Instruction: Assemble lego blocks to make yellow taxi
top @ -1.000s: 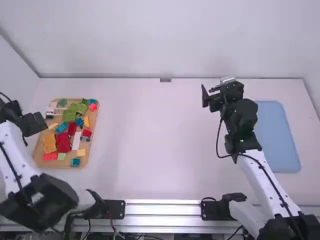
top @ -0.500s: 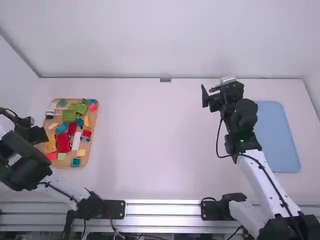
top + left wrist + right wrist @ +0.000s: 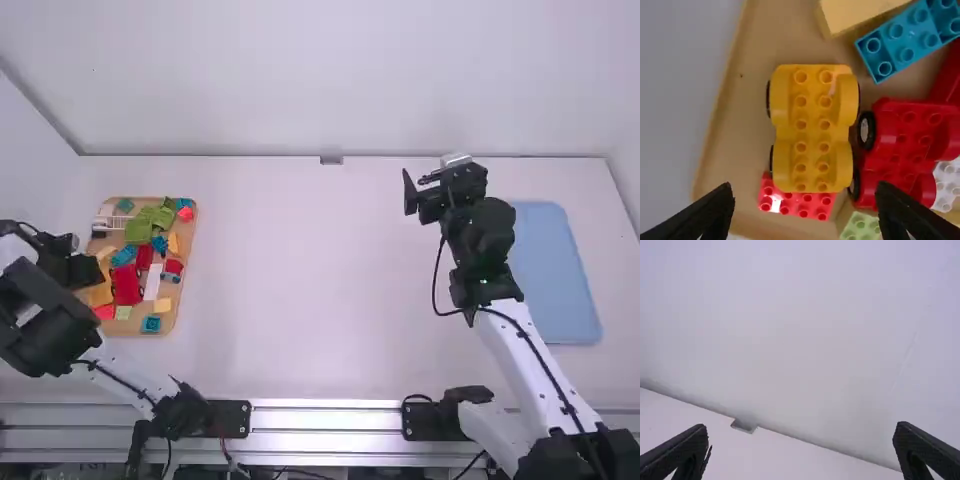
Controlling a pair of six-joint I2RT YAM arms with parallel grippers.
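My left gripper [image 3: 88,271] is over the left edge of the wooden tray, above the yellow car base [image 3: 99,292]. In the left wrist view, that yellow car base [image 3: 812,130] lies studs up between and beyond the wide-apart fingers of the left gripper [image 3: 805,212], with nothing held. A red car base [image 3: 900,150] lies beside it, and a red brick [image 3: 797,202] is at its end. My right gripper [image 3: 422,192] is raised over the table's right half; in the right wrist view the right gripper [image 3: 800,450] stands open and holds nothing.
The wooden tray [image 3: 183,285] also carries green pieces [image 3: 138,231], blue bricks [image 3: 151,324], small yellow blocks [image 3: 163,305] and a white plate [image 3: 152,282]. A blue mat [image 3: 555,275] lies on the right, partly beside the right arm. The back wall meets the table's far edge.
My left arm has swung back and lowered, bringing its gripper from beside the tray's upper left to over the yellow car base. The right arm has stayed still.
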